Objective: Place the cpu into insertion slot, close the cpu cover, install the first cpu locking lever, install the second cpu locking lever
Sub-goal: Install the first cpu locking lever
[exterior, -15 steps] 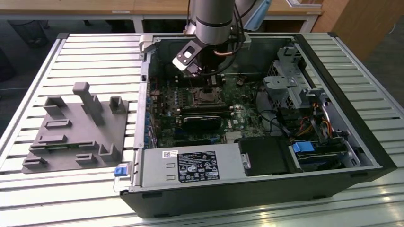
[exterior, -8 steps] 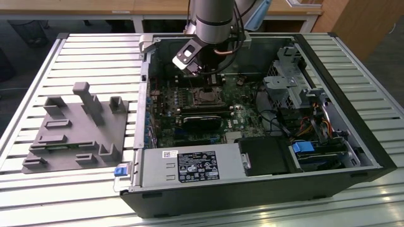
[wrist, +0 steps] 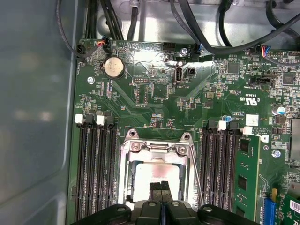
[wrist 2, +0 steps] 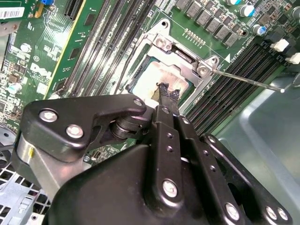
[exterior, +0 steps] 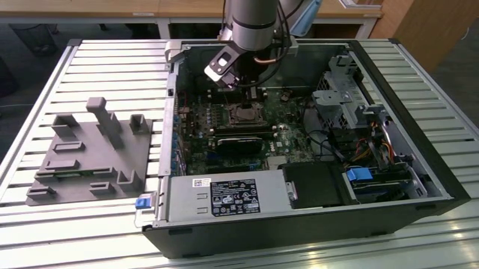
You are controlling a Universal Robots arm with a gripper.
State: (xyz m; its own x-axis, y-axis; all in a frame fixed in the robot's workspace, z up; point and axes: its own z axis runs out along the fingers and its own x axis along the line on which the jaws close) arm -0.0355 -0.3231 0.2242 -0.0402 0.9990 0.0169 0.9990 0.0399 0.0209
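Observation:
The insertion slot [exterior: 243, 115] sits mid-motherboard inside the open computer case. The cpu [wrist 2: 154, 77] [wrist: 152, 173] lies in it, its pale silvery face smeared with paste. The cpu cover [wrist 2: 187, 61] [wrist: 157, 148], a silvery windowed frame, lies flat around the chip. One thin locking lever [wrist 2: 248, 80] [wrist: 198, 180] sticks out from the socket's corner over the memory slots. My gripper [wrist 2: 168, 91] [wrist: 161, 187] [exterior: 250, 95] hangs just above the cpu's face, fingers pressed together with nothing between them.
Black memory slots [wrist: 96, 164] flank the socket on both sides, and a green card [wrist: 246, 180] stands beside them. Cables [wrist: 206, 28] run along the case wall. A drive cage [exterior: 340, 95], a power supply [exterior: 224, 197] and a grey fixture [exterior: 90, 151] are nearby.

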